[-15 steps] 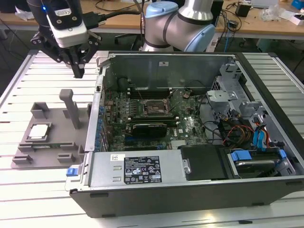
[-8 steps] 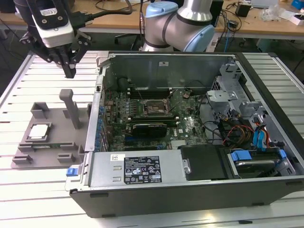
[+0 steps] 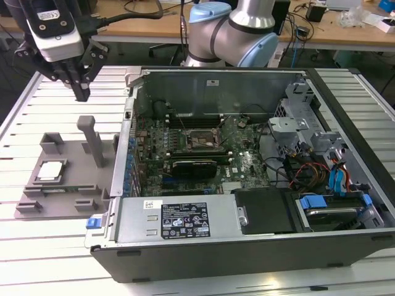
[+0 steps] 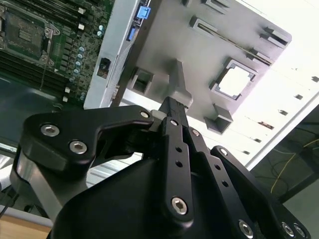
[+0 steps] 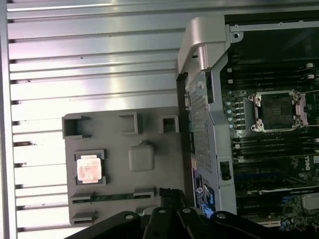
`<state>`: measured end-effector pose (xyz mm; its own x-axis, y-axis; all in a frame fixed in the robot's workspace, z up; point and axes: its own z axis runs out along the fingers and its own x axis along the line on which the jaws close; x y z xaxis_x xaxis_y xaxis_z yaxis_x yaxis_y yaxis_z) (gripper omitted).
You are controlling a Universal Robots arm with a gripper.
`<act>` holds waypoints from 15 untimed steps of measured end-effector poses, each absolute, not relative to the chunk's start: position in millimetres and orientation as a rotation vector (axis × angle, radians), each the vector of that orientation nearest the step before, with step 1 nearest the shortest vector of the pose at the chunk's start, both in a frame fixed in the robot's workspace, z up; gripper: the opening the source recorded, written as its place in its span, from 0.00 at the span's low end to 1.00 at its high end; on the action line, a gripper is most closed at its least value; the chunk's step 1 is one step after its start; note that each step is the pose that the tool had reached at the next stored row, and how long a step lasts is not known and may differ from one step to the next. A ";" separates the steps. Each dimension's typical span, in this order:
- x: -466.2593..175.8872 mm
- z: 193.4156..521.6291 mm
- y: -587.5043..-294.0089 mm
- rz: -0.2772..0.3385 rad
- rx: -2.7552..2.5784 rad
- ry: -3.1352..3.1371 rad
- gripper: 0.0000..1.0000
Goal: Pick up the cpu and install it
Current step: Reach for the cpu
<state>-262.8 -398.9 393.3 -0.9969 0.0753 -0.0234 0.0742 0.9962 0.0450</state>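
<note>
1. Closest to the wrist cameras was my black claw [image 4: 172, 105], with its two fingers pressed together and holding nothing.
2. Biggest of all was the table [image 3: 37, 246] of pale metal slats, and everything else sat on it.
3. Next in size was the computer case [image 3: 136, 223], which lay with its side off so I could see inside.
4. My arm [image 3: 237, 34], grey with blue caps, stood behind the case.
5. A green board [image 3: 247, 163] lay flat inside the case.
6. A grey tray [image 3: 71, 157] sat on the table just beside the case, on the exterior view's left.
7. My claw hung high over the far part of that tray, with its fingers pointing down and touching nothing.
8. A tall grey post [image 3: 92, 140] stood upright on the tray, on the side near the case.
9. An open socket [image 5: 275, 110] sat near the middle of the board.
10. Smallest was the cpu [image 5: 89, 168]. It lay flat in a square nest on the tray, on the side away from the case and well apart from my claw.
</note>
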 end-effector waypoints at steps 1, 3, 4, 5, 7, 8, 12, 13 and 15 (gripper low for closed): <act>-264.9 393.3 -398.9 0.069 0.117 3.114 0.11; -267.8 393.3 -398.9 0.069 0.117 3.114 0.11; -268.9 393.3 -398.8 0.069 0.117 3.114 0.11; -269.9 393.3 -398.9 0.069 0.117 3.114 0.11; -273.0 393.3 -398.9 0.069 0.117 3.114 0.11; -275.1 393.3 -398.8 0.069 0.117 3.114 0.11; -280.1 393.3 -398.9 0.069 0.117 3.114 0.11; -281.2 393.3 -398.8 0.069 0.117 3.114 0.11; -283.6 393.3 -398.8 0.069 0.117 3.114 0.11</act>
